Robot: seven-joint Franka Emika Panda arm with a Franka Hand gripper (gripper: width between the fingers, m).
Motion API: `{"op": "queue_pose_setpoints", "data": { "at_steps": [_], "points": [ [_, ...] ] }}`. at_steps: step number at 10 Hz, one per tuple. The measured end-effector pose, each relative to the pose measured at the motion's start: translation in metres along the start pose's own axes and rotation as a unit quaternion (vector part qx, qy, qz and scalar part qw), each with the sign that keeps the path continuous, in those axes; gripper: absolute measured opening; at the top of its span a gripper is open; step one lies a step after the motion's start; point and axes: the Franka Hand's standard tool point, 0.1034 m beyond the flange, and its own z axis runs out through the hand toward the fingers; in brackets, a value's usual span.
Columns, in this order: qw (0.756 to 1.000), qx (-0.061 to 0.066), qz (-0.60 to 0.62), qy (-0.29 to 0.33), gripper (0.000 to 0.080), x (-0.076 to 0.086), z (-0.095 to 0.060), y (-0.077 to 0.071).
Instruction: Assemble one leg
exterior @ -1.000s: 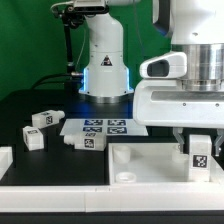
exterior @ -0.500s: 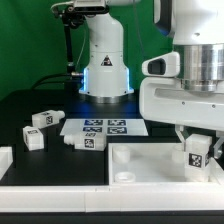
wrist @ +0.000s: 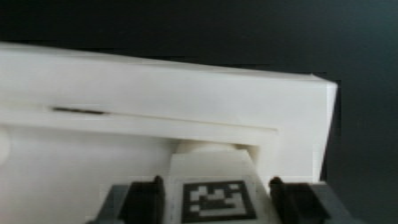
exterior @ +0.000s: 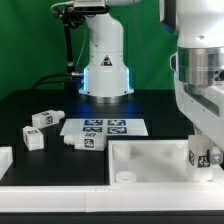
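My gripper (exterior: 203, 152) is shut on a leg (exterior: 201, 155), a small white block with a marker tag, and holds it upright over the right part of the large flat white piece (exterior: 150, 160). In the wrist view the leg (wrist: 214, 195) sits between my two dark fingers (wrist: 150, 200), its tag facing the camera, with the white piece's raised rim (wrist: 160, 90) beyond it. Three more legs lie on the black table at the exterior view's left: one (exterior: 43, 119), another (exterior: 33, 138) and a third (exterior: 86, 141).
The marker board (exterior: 105, 127) lies flat behind the white piece. The robot's white base (exterior: 105, 60) stands at the back. A white block edge (exterior: 5, 160) shows at the exterior view's far left. A round socket (exterior: 126, 177) sits at the white piece's front.
My arm has turned and shifted toward the exterior view's right while the held leg stays low over the white piece's right part. The loose legs have not moved.
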Motion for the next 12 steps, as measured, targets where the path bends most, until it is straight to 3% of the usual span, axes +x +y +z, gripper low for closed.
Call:
{"op": "queue_pose_setpoints", "data": {
  "at_steps": [4, 6, 7, 10, 12],
  "points": [
    [0.993, 0.007, 0.12, -0.006, 0.0284, 0.0021, 0.0002, -0.0028],
    [0.98, 0.019, 0.196, -0.007, 0.0284, 0.0045, 0.0008, -0.005],
    [0.977, 0.03, 0.211, -0.011, 0.0284, 0.0035, 0.001, -0.005],
    [0.981, 0.031, 0.189, -0.008, 0.0285, 0.0046, 0.0015, -0.004],
    [0.982, 0.032, 0.184, -0.008, 0.0566, 0.0041, 0.0001, -0.0045]
  ]
}}
